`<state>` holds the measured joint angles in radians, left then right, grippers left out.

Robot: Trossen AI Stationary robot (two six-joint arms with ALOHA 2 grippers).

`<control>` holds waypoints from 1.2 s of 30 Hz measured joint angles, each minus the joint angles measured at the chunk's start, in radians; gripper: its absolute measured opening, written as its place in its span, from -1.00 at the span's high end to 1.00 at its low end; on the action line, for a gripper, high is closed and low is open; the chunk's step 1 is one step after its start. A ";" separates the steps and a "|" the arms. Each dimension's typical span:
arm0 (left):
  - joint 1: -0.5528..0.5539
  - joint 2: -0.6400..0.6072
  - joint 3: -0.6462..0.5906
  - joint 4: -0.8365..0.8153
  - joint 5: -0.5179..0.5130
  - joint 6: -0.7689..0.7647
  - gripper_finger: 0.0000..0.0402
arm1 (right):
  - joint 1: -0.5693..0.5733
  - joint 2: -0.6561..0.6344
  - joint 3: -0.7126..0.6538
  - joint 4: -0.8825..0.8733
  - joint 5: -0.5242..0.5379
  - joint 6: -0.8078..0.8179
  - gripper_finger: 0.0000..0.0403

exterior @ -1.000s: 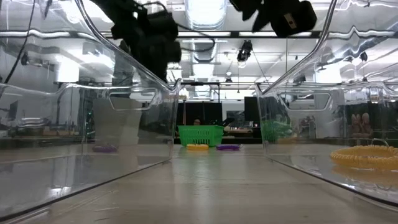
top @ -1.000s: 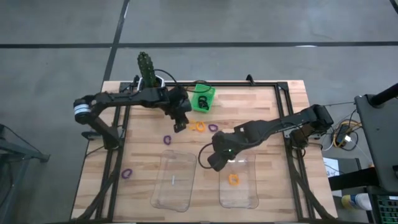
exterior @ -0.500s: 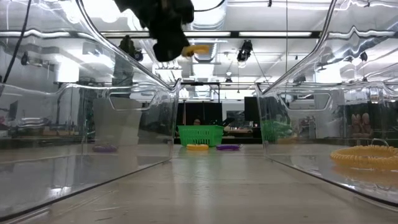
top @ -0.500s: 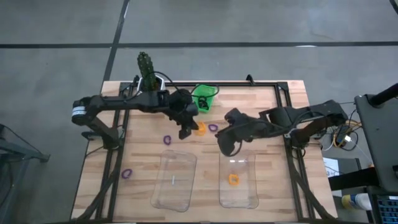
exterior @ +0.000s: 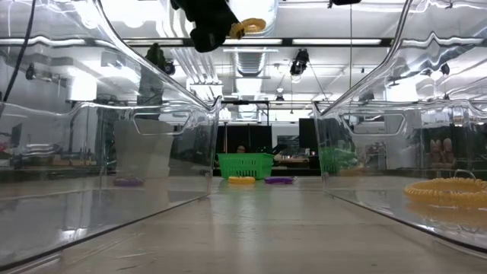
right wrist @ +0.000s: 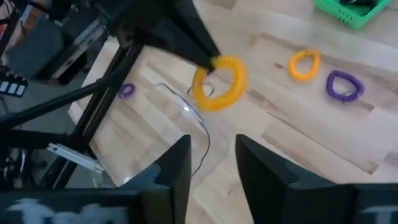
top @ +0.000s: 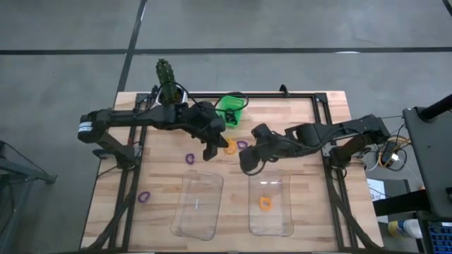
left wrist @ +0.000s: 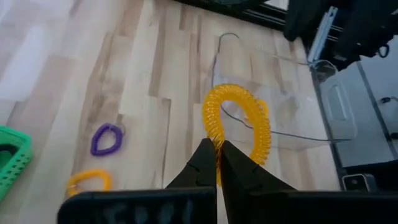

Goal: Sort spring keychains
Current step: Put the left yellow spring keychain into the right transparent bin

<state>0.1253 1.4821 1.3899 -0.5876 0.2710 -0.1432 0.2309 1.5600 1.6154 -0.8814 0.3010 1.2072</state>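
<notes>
My left gripper [top: 210, 152] hangs above the table between the green basket [top: 229, 109] and the left clear tray [top: 198, 204], shut on an orange spring keychain [left wrist: 239, 121]. My right gripper [right wrist: 211, 168] is open and holds nothing; it hovers just beyond the far end of the right clear tray [top: 270, 204]. One orange keychain [top: 265, 204] lies flat in that tray. On the wood lie an orange keychain [top: 227, 146] and purple ones [top: 242, 144], [top: 189, 158], [top: 144, 197]. Black keychains sit in the basket. My left gripper pinches the orange keychain's coil at one spot on the loop [left wrist: 216, 144] between its two shut fingertips. The loop is lifted clear of the table and sticks out beyond the fingertips [exterior: 247, 28].
A green cactus-like object [top: 167, 74] stands at the table's far left. A black frame [top: 321, 120] runs along the far and right edges. Both trays sit near the table's near edge, with bare wood between them.
My left gripper has risen with the orange keychain, lifting it clear of the table and shifting slightly toward the near edge. My right gripper has drawn back from above the right tray toward the far edge, leaving an orange keychain in the tray.
</notes>
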 joint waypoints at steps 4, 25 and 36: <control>0.001 -0.016 -0.001 0.007 -0.018 0.014 1.00 | -0.046 0.001 0.000 0.004 -0.086 0.047 0.18; -0.025 -0.101 0.002 0.052 -0.059 -0.017 1.00 | -0.095 0.035 0.000 0.164 -0.032 -0.004 0.05; -0.031 -0.102 0.002 0.049 -0.055 -0.033 1.00 | -0.095 0.037 0.000 0.162 -0.015 -0.011 0.37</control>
<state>0.0944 1.3804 1.3922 -0.5387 0.2158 -0.1764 0.1364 1.5967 1.6154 -0.7197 0.2857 1.1961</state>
